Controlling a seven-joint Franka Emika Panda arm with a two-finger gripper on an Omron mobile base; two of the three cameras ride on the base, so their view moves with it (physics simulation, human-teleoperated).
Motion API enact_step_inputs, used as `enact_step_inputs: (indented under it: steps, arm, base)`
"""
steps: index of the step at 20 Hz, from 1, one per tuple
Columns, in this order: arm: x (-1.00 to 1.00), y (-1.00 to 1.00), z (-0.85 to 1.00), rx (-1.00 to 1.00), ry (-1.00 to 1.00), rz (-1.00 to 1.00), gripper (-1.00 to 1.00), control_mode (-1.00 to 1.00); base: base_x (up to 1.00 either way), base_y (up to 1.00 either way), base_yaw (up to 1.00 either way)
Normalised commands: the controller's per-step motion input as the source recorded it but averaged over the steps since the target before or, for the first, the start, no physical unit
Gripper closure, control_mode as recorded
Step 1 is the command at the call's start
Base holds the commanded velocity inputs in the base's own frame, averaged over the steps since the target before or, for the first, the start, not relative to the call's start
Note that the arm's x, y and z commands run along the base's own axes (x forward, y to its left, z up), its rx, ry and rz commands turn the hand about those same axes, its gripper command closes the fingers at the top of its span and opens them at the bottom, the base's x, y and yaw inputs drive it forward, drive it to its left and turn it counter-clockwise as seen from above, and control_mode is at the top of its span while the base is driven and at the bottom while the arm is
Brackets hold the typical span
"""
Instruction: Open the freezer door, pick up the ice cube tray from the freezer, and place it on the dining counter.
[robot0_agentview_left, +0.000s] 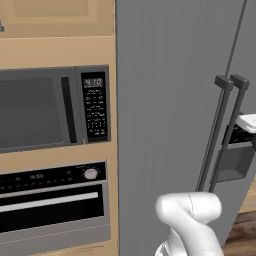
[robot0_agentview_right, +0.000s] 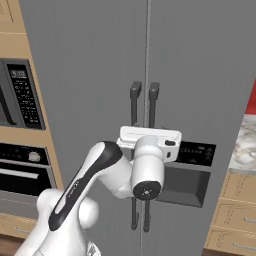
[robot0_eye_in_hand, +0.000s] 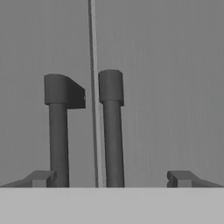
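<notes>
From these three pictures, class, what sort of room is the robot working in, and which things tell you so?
Most likely a home kitchen: a tall grey two-door fridge-freezer with dark bar handles, a built-in microwave above an oven in wood cabinetry, and a marble counter edge at the right.

Freezer (robot0_agentview_right: 80, 60): tall grey brushed-metal cabinet, standing upright beside a wood-framed wall of appliances. Freezer door (robot0_agentview_left: 165, 100): plain grey panel, fully shut, flush with the neighbouring door along a thin vertical seam. Handle (robot0_eye_in_hand: 58, 135) of the freezer door: long dark vertical bar with a bracket at its top end, mounted just right of the seam, close beside the matching bar of the neighbouring door. Interior hidden behind the shut panel, so nothing of shelves or contents to be told. Marble-topped bench (robot0_agentview_right: 245, 145) partly seen at far right, pale with dark veins.
</notes>
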Motion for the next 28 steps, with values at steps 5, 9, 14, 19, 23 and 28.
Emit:
enact_step_inputs:
  steps: [5,9,14,19,23,28]
  arm:
    - [0.35,0.0,0.0,0.0,-0.02,0.01,-1.0,-1.0]
    - [0.36,0.0,0.0,0.0,-0.01,0.01,-1.0,-1.0]
    - [0.31,0.0,0.0,0.0,0.0,0.01,-1.0,-1.0]
    - [0.19,0.0,0.0,0.0,0.0,0.0,-1.0,-1.0]
    - [0.3,0.0,0.0,0.0,0.0,0.0,-1.0,-1.0]
    - [0.21,0.0,0.0,0.0,0.0,0.0,-1.0,-1.0]
  base:
    - [0.0,0.0,0.0]
    - [0.0,0.0,0.0]
    - [0.0,0.0,0.0]
    - [0.0,0.0,0.0]
    - [0.0,0.0,0.0]
    - [0.0,0.0,0.0]
